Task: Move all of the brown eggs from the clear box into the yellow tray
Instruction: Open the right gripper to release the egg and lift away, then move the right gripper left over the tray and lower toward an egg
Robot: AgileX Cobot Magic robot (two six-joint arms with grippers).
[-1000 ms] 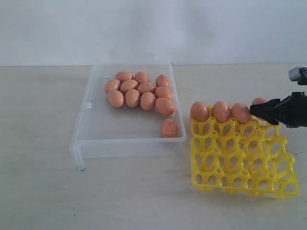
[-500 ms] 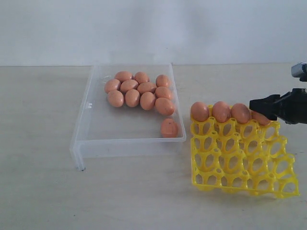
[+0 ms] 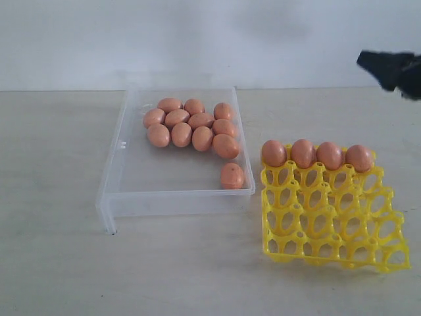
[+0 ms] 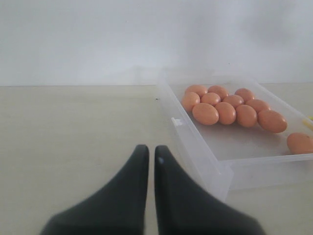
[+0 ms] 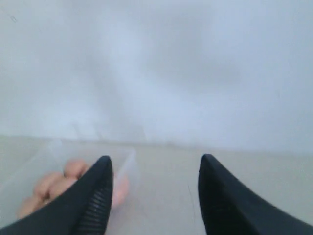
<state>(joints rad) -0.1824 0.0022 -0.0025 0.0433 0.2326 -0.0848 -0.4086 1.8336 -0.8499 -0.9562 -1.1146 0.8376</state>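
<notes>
Clear box (image 3: 112,191) w/ 12 brown eggs (image 3: 181,134), 11 bunched at its 12 o'clock end, 1 at 5 o'clock corner; yellow tray (image 3: 329,224) at box's 4 o'clock w/ 4 in far row; R gripper (image 5: 155,157) wide, empty; L gripper (image 4: 149,147) near-closed, empty.

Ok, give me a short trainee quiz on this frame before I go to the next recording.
1. How many eggs sit in the tray? A) two B) four C) six
2. True or false: one egg lies apart from the cluster in the box.
3. Fill in: the right end effector is ___ (open or shut).
Key: 1 B; 2 true; 3 open.
</notes>
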